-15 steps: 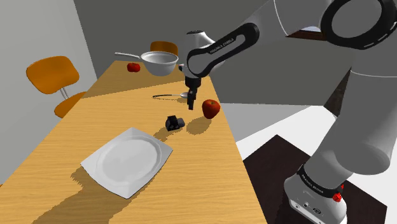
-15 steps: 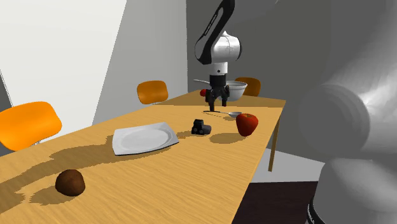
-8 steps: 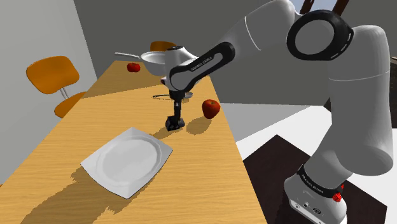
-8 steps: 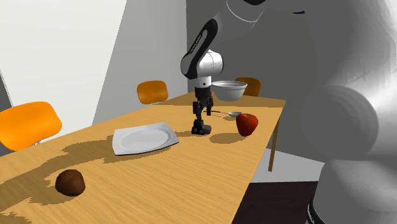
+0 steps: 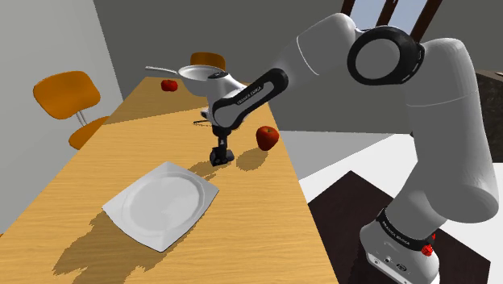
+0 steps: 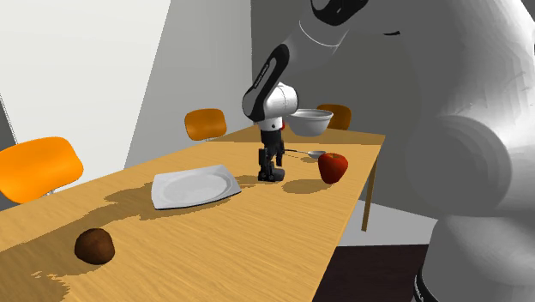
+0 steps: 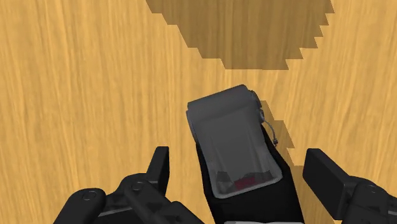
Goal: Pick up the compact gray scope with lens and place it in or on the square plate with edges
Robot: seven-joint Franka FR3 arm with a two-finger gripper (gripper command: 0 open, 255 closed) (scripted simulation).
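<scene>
All-black two-finger gripper [image 7: 242,167] is spread, straddling the compact dark-grey boxy scope [image 7: 234,143] without touching it. Scope sits on the light wooden table [image 5: 266,230] toward its stand-side long edge, between white square rimmed plate [image 5: 161,202] and red apple [image 5: 267,137]. Risk: scope lies skewed and off-centre between fingers [image 7: 161,167]; closing could twist it, pinch a corner, drop it mid-carry.

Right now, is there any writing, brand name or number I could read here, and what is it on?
On the arm, dark forearm sleeve: white lettering, too small to read.
On the dark ring at its foot: white lettering, also too small to read.
On the scope, plate, apple and table: no writing visible.
</scene>
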